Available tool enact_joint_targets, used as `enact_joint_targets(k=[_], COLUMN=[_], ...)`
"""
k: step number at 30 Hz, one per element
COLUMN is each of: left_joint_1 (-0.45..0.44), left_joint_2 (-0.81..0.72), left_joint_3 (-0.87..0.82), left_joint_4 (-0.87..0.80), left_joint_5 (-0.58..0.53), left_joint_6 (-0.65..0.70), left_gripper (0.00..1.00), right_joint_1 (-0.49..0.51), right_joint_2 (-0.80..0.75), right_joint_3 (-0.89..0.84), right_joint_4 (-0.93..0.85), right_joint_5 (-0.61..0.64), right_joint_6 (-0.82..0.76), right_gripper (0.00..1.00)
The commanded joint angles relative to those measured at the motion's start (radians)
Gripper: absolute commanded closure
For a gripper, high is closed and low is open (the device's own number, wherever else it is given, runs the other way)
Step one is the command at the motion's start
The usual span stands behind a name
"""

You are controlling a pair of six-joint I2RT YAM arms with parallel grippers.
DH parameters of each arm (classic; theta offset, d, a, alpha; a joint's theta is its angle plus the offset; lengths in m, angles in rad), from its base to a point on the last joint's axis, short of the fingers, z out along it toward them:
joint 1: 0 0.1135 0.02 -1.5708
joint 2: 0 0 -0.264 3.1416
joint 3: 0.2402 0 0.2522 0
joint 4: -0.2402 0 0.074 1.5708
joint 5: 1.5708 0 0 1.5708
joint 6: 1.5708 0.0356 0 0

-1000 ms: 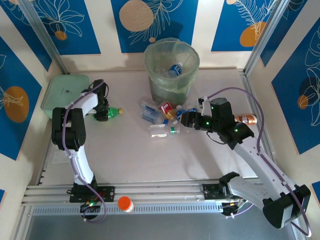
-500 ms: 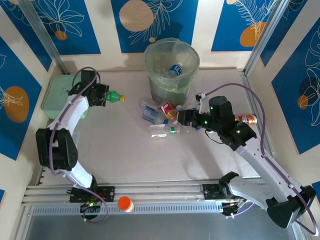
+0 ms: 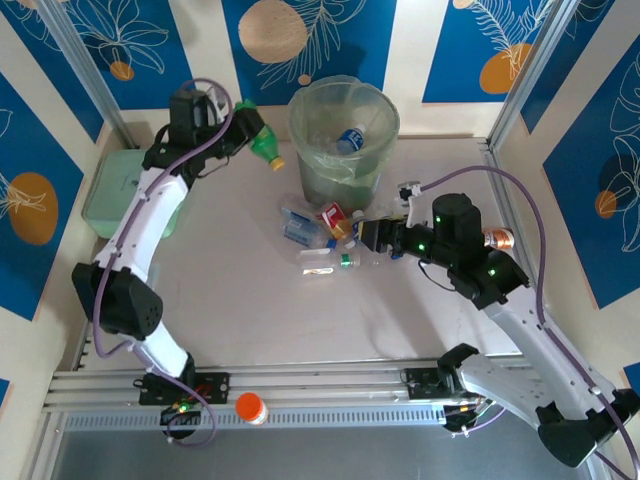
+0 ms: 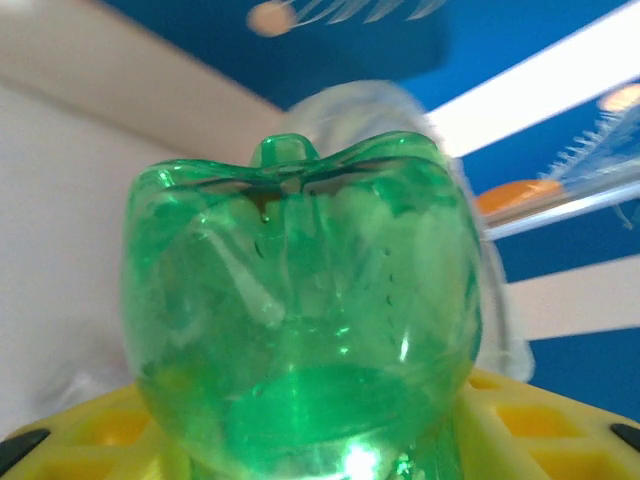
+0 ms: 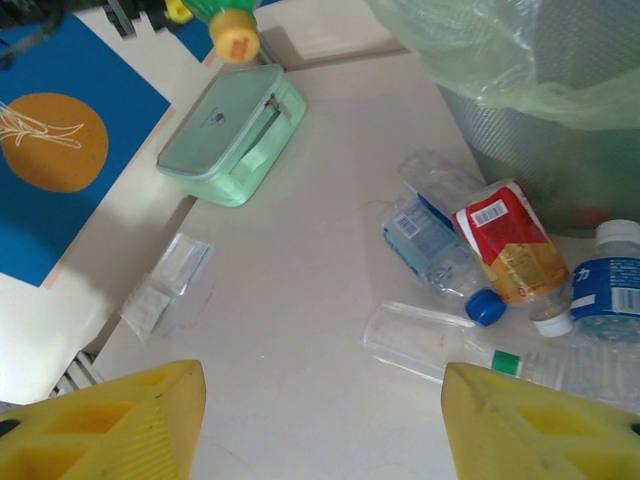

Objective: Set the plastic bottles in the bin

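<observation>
Yellow, waffle-ribbed fingers (image 4: 530, 415) of the left gripper (image 3: 238, 130) are clamped on a green bottle (image 4: 300, 300). Its lobed, translucent base faces the wrist camera. From above, this bottle hangs in the air just left of the bin (image 3: 300, 120), tilted, with its yellow cap pointing down toward the table (image 3: 240, 290).

The right gripper (image 5: 320, 390) has its yellow fingers (image 5: 110, 425) spread wide with nothing between them. It hovers over the pale, smooth tabletop, beside a cluster of bottles (image 3: 330, 235) at the foot of the bin.

The bin is round and grey-green with a fine mesh wall. Its crinkled, pale green bag is folded over the rim, and one blue-labelled bottle (image 3: 350, 138) lies inside.

In the cluster are a crushed clear bottle with a blue label and blue cap (image 5: 430, 240), a flattened red-labelled bottle (image 5: 500, 240), and a slim clear bottle with a green cap (image 5: 450, 350) lying on its side. A flat mint-green box (image 5: 235, 135) with rounded corners sits at the far left.
</observation>
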Motion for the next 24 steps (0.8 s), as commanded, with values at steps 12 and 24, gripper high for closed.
enact_joint_targets(k=[12,24], left_joint_1=[-0.092,-0.195], left_joint_2=[0.521,0.595], left_joint_3=[0.916,0.871], left_joint_4=[-0.201,-0.072], left_joint_5=[-0.032,-0.193], left_joint_6=[0.066,0.183], left_gripper=[0.60,0.60], right_joint_1=[-0.060,-0.086], right_joint_2=[-0.083,-0.090], right_joint_3=[0.018,-0.004], right_joint_4=[-0.067,-0.064], right_joint_5=[0.032,-0.002], right_joint_6=[-0.026,-0.021], right_gripper=[0.36,0.36])
